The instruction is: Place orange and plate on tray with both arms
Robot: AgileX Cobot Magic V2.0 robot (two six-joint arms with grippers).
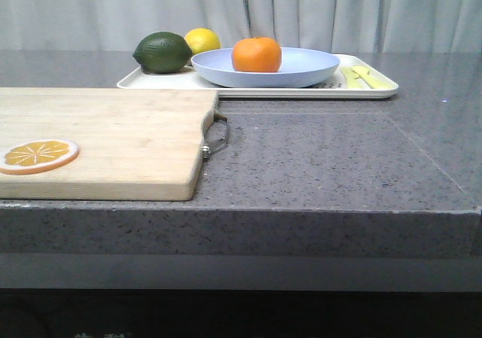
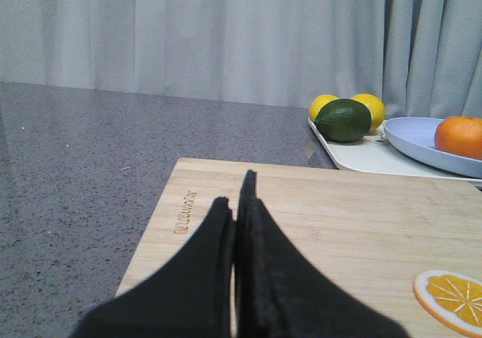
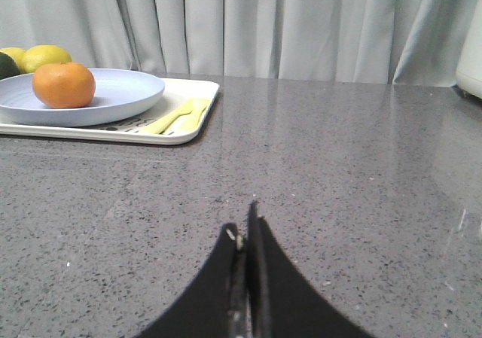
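The orange (image 1: 257, 54) rests in the pale blue plate (image 1: 301, 71), and the plate stands on the cream tray (image 1: 256, 89) at the back of the table. The same orange (image 3: 64, 84), plate (image 3: 113, 97) and tray (image 3: 192, 116) show in the right wrist view, and the orange (image 2: 459, 136) and plate (image 2: 418, 138) also in the left wrist view. My left gripper (image 2: 236, 191) is shut and empty above the wooden board, well short of the tray. My right gripper (image 3: 242, 225) is shut and empty over bare counter, apart from the tray. Neither gripper shows in the front view.
A dark green fruit (image 1: 162, 53) and a yellow lemon (image 1: 202, 41) sit at the tray's left end, yellow-green cutlery (image 1: 365, 77) at its right end. A wooden cutting board (image 1: 105, 138) with a metal handle and an orange slice (image 1: 38, 155) lies front left.
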